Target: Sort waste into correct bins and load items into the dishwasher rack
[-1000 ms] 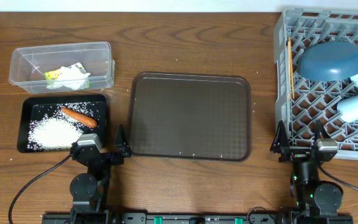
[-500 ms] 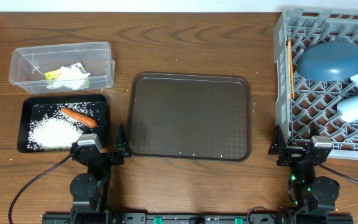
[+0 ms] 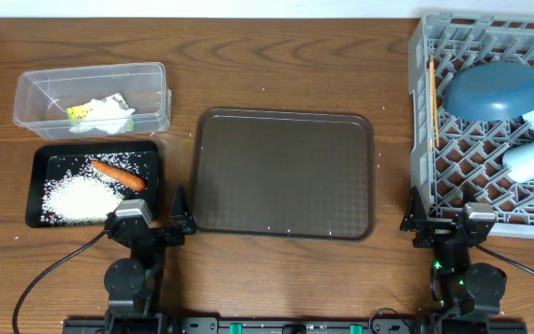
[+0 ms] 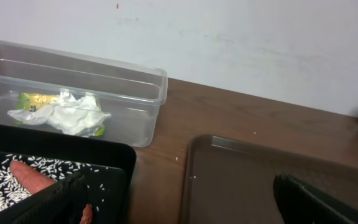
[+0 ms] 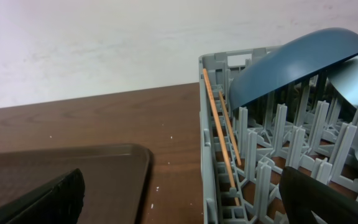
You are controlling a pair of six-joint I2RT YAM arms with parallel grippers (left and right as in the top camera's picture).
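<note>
Rack [image 3: 485,130] at right, loaded: bowl [image 3: 494,90] and cups [image 3: 533,160] inside. Paper [image 3: 111,111] and wrapper [image 3: 79,113] in tub [image 3: 91,79]; rice [image 3: 80,198], carrot [image 3: 117,173] in black tray [image 3: 37,167]. Left gripper [image 3: 146,215] and right gripper [image 3: 443,218] spread wide, empty. Risk: chopsticks [image 3: 432,102], seemingly leaning on rack wall, slipping through lattice if bumped.

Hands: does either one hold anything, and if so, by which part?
Nothing is held. The left hand and the right hand are both open and empty.
</note>
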